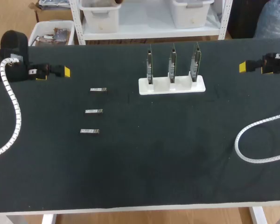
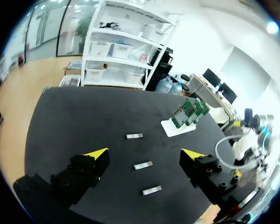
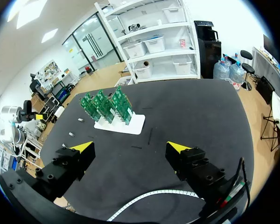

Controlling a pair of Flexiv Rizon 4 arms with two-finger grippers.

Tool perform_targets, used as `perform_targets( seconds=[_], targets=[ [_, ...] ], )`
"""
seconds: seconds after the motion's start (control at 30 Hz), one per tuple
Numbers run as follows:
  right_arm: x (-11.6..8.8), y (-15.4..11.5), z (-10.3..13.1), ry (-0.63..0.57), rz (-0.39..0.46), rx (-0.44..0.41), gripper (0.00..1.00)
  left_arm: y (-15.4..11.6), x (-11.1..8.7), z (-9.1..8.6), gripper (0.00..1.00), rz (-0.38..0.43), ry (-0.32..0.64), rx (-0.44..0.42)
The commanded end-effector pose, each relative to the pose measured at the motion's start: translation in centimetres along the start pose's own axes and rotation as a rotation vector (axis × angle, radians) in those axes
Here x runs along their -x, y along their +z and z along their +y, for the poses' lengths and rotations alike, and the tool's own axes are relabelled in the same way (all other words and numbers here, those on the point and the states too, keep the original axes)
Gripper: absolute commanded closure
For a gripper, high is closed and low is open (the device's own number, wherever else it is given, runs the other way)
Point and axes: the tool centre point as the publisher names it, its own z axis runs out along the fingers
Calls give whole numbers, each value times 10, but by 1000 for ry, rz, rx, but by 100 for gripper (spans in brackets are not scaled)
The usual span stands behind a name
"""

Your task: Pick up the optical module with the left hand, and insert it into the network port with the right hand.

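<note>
On the dark bench [image 1: 177, 154], three optical modules [image 1: 94, 111] lying in a column, left of the upright network cards [image 1: 171, 65], left pincer [image 2: 144, 154] and right pincer [image 3: 130, 148] both apart, empty, at opposite edges

Bright, even light from overhead, faint soft shadows on the matte black table [image 1: 177, 163]
</note>
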Motion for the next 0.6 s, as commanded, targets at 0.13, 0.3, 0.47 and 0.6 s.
perform_targets(
  seconds=[0.13, 0.3, 0.47, 0.6],
  targets=[
    [0, 0, 0, 0, 0, 0, 0, 2, 5, 2, 0, 66, 255, -28],
    [0, 0, 0, 0, 0, 0, 0, 8, 13, 12, 0, 135, 468, -37],
    [0, 0, 0, 0, 0, 0, 0, 16, 28, 26, 0, 187, 631, -75],
    [0, 0, 0, 0, 0, 0, 0, 26, 40, 34, 0, 260, 782, -81]
  ],
)
